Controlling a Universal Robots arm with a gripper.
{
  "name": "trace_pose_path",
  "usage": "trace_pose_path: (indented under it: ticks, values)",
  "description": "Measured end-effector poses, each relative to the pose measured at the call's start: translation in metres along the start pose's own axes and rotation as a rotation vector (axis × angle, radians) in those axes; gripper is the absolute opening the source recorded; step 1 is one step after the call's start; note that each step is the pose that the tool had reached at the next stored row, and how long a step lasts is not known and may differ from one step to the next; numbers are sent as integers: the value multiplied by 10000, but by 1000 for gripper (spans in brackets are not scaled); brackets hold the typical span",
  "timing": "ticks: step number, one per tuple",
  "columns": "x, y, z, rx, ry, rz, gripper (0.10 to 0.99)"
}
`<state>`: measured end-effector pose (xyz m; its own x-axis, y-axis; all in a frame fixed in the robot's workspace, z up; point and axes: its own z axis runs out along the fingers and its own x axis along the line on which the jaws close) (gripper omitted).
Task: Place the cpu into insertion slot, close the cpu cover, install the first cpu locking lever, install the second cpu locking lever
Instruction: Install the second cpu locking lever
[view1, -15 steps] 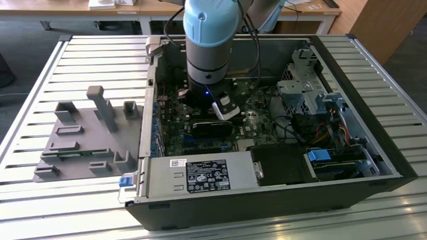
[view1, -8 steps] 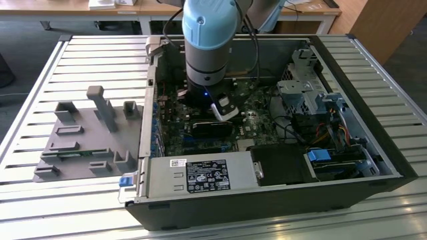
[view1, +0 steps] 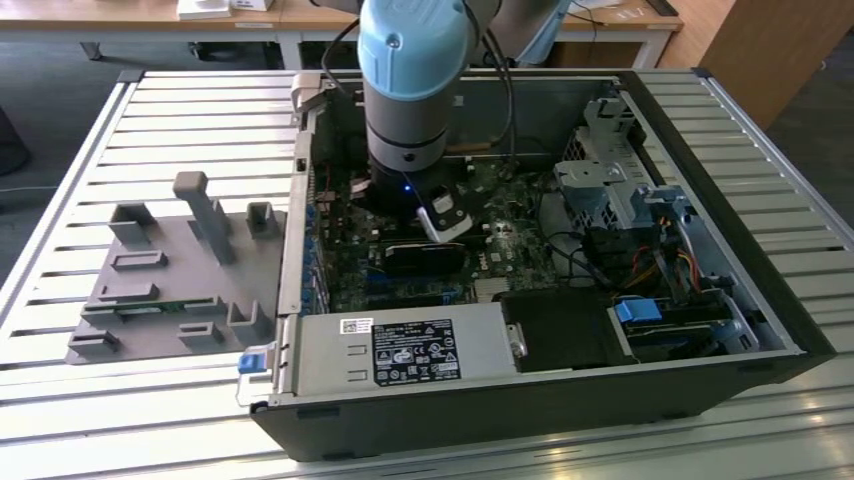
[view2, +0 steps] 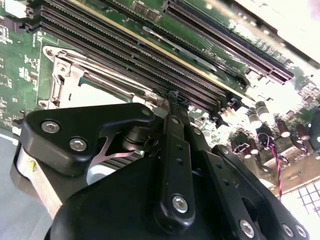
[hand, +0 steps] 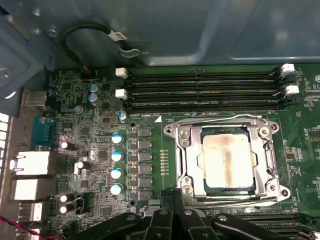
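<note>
The open computer case (view1: 534, 390) lies on the slatted worktop (view1: 160, 110) with the arm (view1: 414, 80) reaching down into it; the cpu cover (hand: 227, 162) lies closed over the cpu (hand: 225, 159) in its socket, beside the memory slots (hand: 200, 92); the gripper (hand: 172, 200) hovers at the cover's edge, jaws pressed together, pinching nothing.

Cpu (hand: 223, 162) sits in socket, cpu cover (hand: 265, 150) closed over it.

Open computer case (view1: 747, 330) on slatted table (view1: 80, 150), grey fixture plate (view1: 147, 300) beside it.
</note>
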<state>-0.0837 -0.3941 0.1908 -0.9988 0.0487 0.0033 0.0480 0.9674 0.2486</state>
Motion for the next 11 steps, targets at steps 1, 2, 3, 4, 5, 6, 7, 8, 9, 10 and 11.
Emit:
trace_pose_path:
  ticks: [1, 2, 3, 4, 5, 6, 7, 8, 9, 10, 11]
  values:
    - [3, 2, -8, -3, -2, 0, 106]
    - [5, 5, -17, -7, -3, -2, 106]
    - [5, 8, -28, -5, -2, -3, 106]
    - [5, 11, -40, -4, -1, -3, 106]
    - [6, 14, -54, -4, -1, -2, 106]
    - [6, 19, -70, -4, -2, -1, 106]
    - [6, 22, -84, -4, -1, -1, 106]
    - [6, 25, -97, -3, -1, -1, 106]
    - [6, 29, -109, -4, -2, -1, 106]
    - [6, 31, -118, -4, -2, -1, 106]
    - [6, 32, -125, -3, -1, -1, 106]
